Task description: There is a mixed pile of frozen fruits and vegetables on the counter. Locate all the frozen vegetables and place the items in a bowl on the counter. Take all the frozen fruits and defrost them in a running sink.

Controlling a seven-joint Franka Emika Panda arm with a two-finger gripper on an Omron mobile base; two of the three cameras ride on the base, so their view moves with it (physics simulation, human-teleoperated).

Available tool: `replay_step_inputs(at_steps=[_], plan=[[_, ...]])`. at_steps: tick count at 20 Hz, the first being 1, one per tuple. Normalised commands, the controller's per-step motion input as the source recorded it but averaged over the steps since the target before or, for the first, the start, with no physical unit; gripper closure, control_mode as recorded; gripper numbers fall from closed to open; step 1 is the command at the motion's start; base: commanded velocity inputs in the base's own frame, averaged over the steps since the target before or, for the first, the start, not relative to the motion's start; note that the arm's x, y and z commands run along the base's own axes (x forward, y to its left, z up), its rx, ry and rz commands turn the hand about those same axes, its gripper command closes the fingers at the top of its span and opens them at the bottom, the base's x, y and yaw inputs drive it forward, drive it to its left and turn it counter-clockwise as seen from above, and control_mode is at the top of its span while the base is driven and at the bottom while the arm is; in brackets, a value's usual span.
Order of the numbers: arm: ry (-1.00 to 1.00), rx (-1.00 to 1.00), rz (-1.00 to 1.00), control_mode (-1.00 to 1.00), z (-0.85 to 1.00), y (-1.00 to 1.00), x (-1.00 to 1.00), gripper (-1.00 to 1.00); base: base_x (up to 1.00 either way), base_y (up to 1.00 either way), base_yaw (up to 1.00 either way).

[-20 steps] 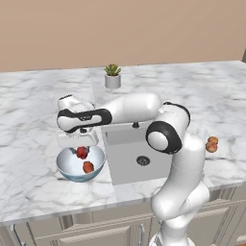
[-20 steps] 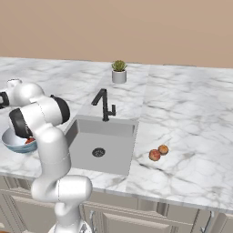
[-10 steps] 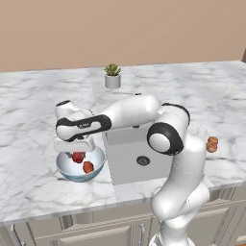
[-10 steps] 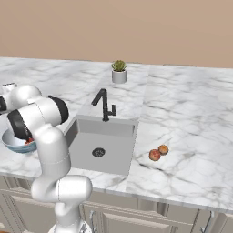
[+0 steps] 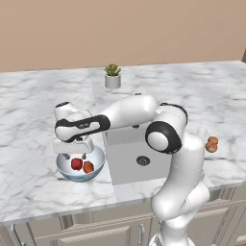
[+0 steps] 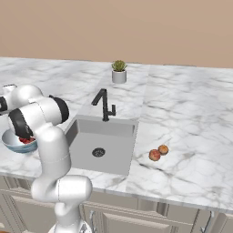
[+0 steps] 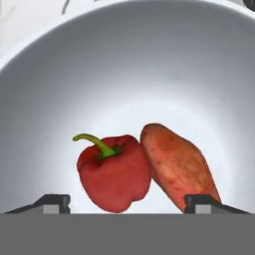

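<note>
From this side the white arm (image 6: 43,136) rises at the lower left and bends away to the left, partly covering a pale bowl (image 6: 11,143) on the marble surface (image 6: 191,113). Something red (image 6: 27,141) shows inside the bowl, just past the arm. In the middle sits the grey sink (image 6: 102,143) with its dark round drain (image 6: 98,152) and a black faucet (image 6: 104,103) behind it. To the right of the sink two small orange-peach balls (image 6: 159,152) lie touching. A small potted plant (image 6: 119,72) stands near the back wall.
</note>
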Motion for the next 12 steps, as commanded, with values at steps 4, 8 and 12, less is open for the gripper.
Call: replay_step_inputs(at_steps=[4, 8, 12], plan=[[0.00, 0.00, 0.00, -1.00, -0.01, 0.00, -0.01, -1.00, 0.00, 0.00, 0.00], [0.00, -0.01, -0.01, -1.00, 0.38, -0.25, -0.19, -1.00, 0.00, 0.00, 0.00], [0.00, -0.03, -0.08, -1.00, 0.43, -0.49, -0.24, -1.00, 0.00, 0.00, 0.00]])
